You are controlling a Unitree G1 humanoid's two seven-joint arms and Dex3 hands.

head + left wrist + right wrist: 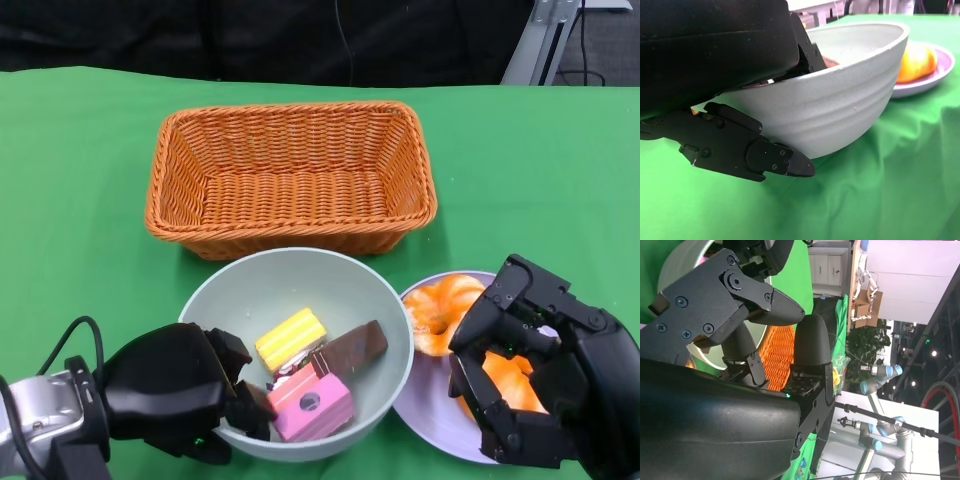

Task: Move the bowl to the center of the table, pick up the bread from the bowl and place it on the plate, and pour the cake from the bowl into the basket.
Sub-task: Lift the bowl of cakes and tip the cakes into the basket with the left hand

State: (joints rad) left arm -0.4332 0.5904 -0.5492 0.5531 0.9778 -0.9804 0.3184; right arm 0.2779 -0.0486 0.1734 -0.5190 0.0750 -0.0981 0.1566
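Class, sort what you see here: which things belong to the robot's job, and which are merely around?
Job: bowl, gripped by left hand; cake pieces; bread on plate; basket; right hand.

Around: green tablecloth; black cable.

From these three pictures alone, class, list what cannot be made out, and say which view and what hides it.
- Bread on the plate: head view, the right hand covers much of it; whether it touches the bread is unclear.
- Bowl rim under the left hand: head view, hidden.
- Cake pieces: left wrist view, behind the bowl wall.
- Basket: right wrist view, only a sliver between fingers.
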